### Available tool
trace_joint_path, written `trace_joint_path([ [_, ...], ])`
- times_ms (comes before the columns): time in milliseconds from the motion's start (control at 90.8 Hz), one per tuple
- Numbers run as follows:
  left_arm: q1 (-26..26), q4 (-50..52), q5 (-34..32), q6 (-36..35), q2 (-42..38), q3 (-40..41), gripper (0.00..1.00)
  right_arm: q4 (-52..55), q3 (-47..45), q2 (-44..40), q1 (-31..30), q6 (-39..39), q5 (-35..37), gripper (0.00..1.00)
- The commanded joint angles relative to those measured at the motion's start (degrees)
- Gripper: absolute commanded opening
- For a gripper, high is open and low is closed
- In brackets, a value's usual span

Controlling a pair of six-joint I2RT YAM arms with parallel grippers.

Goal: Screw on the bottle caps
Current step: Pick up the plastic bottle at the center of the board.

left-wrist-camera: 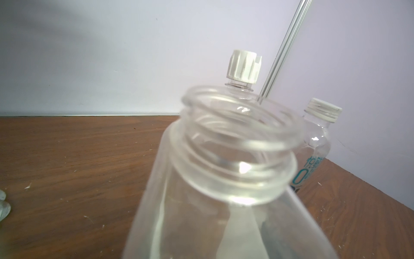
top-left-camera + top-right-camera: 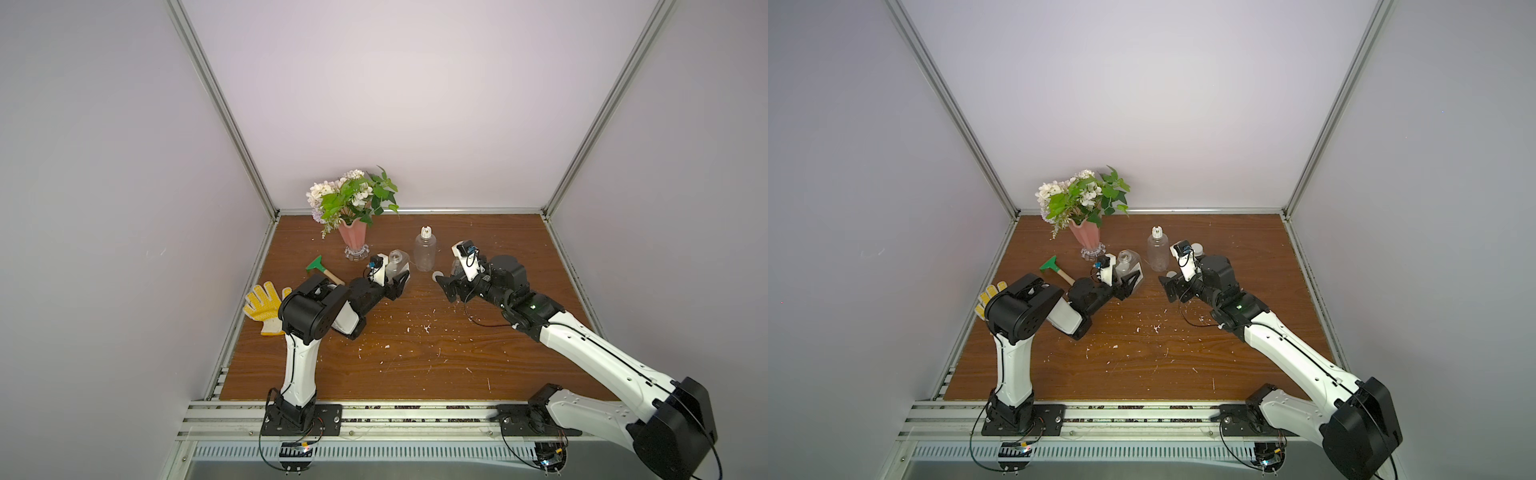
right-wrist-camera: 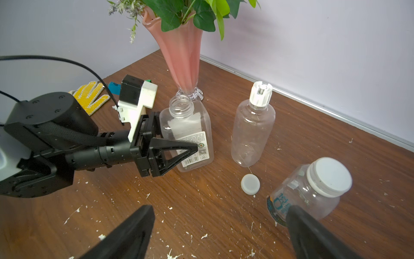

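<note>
Your left arm reaches low and forward, forearm near level, its claw (image 2: 397,277) closed on the sides of the open-necked square bottle (image 3: 188,125), which stands upright on the surface (image 2: 415,365) near the vase (image 3: 181,58). Your right arm stretches in from the right, wrist tipped down, its claw (image 3: 220,209) spread wide and empty near the loose cap (image 3: 250,183), which lies flat between the rounded bottle (image 3: 253,132) and the slim capped bottle (image 3: 313,192).

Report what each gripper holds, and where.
Left gripper straddles the square bottle at its body; a firm grip cannot be told. Right gripper is open, holding nothing.
</note>
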State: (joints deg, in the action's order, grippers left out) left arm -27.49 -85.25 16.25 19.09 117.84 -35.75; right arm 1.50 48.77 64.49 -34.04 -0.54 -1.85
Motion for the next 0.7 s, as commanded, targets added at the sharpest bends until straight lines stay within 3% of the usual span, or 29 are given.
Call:
trace_joint_path([
  [0, -0.7, 1.0, 1.1, 0.0, 0.5, -0.6, 0.64, -0.6, -1.0, -1.2, 0.3, -2.2, 0.8, 0.99],
  [341, -1.8, 1.4, -1.2, -5.5, -6.9, 5.5, 0.55, -1.1, -3.6, 0.4, 0.2, -7.0, 2.9, 0.89],
  [693, -2.1, 11.7, -1.1, -7.8, -26.9, 16.4, 0.51, -8.2, -6.0, 10.0, -1.2, -13.2, 1.7, 0.74],
])
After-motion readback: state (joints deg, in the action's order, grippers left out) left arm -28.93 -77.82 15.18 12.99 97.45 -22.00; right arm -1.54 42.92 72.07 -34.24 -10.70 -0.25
